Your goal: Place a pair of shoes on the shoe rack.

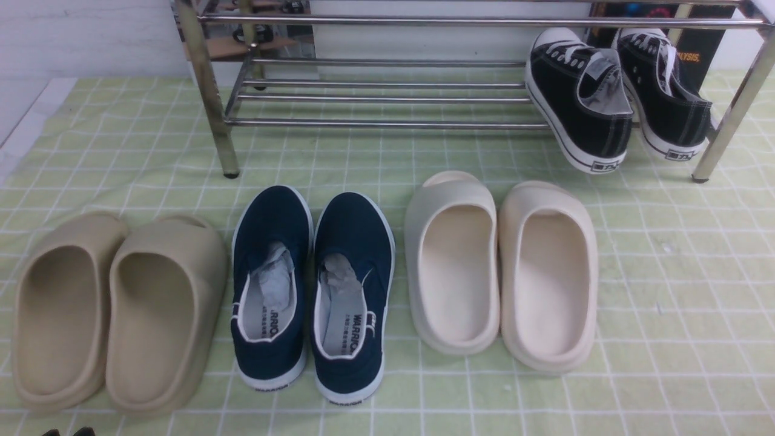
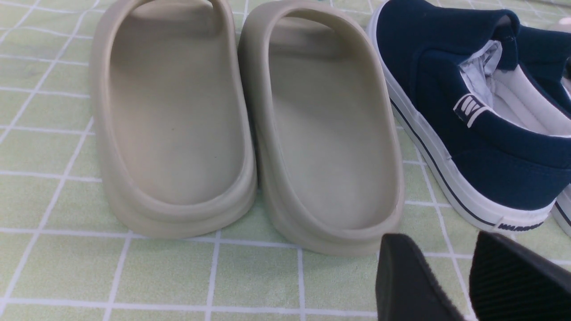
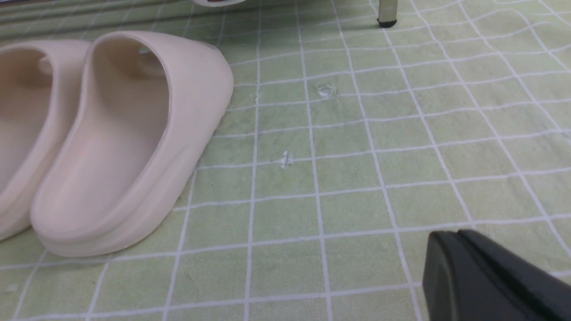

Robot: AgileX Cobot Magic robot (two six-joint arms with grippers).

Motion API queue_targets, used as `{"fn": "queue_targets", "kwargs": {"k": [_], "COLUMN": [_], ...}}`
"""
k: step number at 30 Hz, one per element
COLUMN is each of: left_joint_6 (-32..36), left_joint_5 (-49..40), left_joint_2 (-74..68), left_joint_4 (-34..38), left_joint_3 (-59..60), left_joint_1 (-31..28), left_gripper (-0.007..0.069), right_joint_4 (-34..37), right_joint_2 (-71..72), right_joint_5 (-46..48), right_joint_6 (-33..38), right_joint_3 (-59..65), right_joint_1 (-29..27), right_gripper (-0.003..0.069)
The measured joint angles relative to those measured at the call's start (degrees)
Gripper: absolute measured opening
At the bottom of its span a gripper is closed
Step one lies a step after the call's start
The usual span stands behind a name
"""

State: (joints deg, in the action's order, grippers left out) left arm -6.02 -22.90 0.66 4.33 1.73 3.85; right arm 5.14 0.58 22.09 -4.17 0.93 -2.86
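Black canvas sneakers (image 1: 581, 100) sit on the lower shelf of the chrome shoe rack (image 1: 387, 125) near its right end, heels overhanging the front bar, probably so the bars carry their soles. In front of the rack, the left gripper (image 2: 428, 276) stands open and the right gripper (image 3: 464, 276) is closed on nothing, presumably because placing is finished.

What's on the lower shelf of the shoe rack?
The pair of black sneakers, side by side at the right end of the shoe rack, heels overhanging its front bar. They cover the bars beneath them, so that stretch can't be seen.
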Motion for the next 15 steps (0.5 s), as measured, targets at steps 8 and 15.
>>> {"fn": "queue_targets", "kwargs": {"k": [8,15], "left_joint_6": [0.0,0.0], "left_joint_5": [0.0,0.0], "left_joint_2": [0.0,0.0], "left_joint_4": [0.0,0.0], "left_joint_3": [0.0,0.0], "left_joint_1": [0.0,0.0], "left_gripper": [0.0238,0.0238], "right_joint_4": [0.1,0.1], "right_joint_2": [0.0,0.0], "right_joint_5": [0.0,0.0], "right_joint_6": [0.0,0.0], "right_joint_3": [0.0,0.0], "right_joint_1": [0.0,0.0], "right_gripper": [0.0001,0.0005]}}
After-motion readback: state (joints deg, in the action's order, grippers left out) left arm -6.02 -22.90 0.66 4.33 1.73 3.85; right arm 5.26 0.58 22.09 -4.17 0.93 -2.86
